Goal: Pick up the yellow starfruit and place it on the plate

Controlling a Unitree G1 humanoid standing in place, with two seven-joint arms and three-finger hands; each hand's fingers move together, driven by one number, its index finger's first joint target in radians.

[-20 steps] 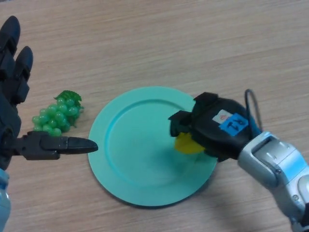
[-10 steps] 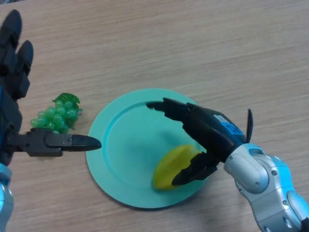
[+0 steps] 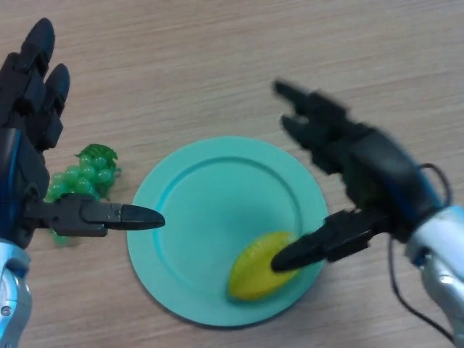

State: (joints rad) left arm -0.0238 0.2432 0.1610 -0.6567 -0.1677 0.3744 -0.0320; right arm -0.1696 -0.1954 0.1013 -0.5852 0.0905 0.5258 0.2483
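Starfruit [image 3: 259, 266] lies on the plate [image 3: 210, 203], my right hand [image 3: 362, 181] spread open above it, left hand [image 3: 29, 167] idle and open; placing looks done, so next I'd just lift clear.

- Left hand [image 3: 29, 156], 9 o'clock side: matte black, blocky segmented fingers with rounded tips, thumb tapering to a blunt point.
- Below it, silver-grey metal wrist housing [image 3: 11, 304] with a small round screw, at 8 o'clock.
- Right hand [image 3: 370, 181], 3 o'clock side: same black, thick segmented fingers, tapered thumb.
- Silver-grey forearm shell [image 3: 442, 254] at 4 o'clock, blue edge where it meets the hand.
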